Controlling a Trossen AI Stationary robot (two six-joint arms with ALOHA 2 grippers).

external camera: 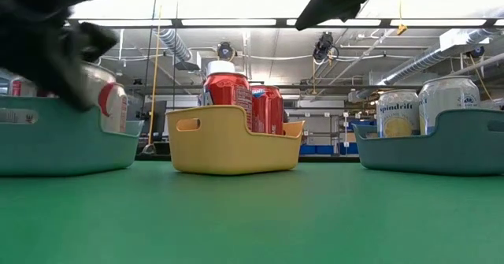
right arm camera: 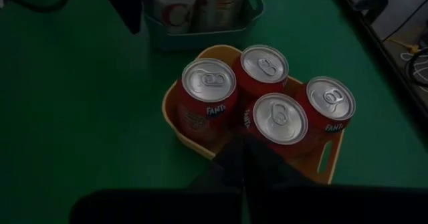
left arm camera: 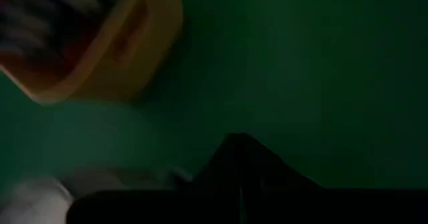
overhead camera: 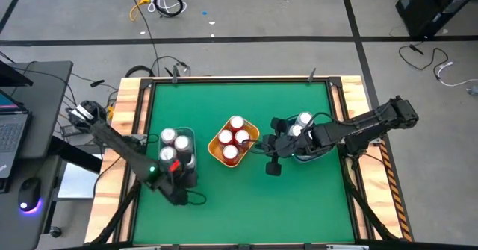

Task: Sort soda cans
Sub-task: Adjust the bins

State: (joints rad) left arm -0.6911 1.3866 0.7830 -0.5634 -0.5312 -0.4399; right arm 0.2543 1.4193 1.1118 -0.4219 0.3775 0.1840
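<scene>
Three bins stand in a row on the green table. The left blue-grey bin [overhead camera: 178,150] holds silver soda cans [overhead camera: 169,137]. In the yellow middle bin [overhead camera: 234,142] stand several red cans [right arm camera: 208,93]. The right blue-grey bin [external camera: 429,150] holds pale cans [external camera: 398,114]. My left gripper [left arm camera: 241,150] is shut and holds nothing; it hangs by the near side of the left bin [overhead camera: 187,179]. My right gripper [right arm camera: 244,154] is shut too, with nothing in it. It hangs above the table between the yellow bin and the right bin [overhead camera: 263,147] and points at the red cans.
A black frame [overhead camera: 134,101] runs round the green surface. Bare green surface [overhead camera: 239,205] lies in front of the bins, toward the near edge. A desk with a laptop [overhead camera: 11,130] and a mouse stands off the table's left side.
</scene>
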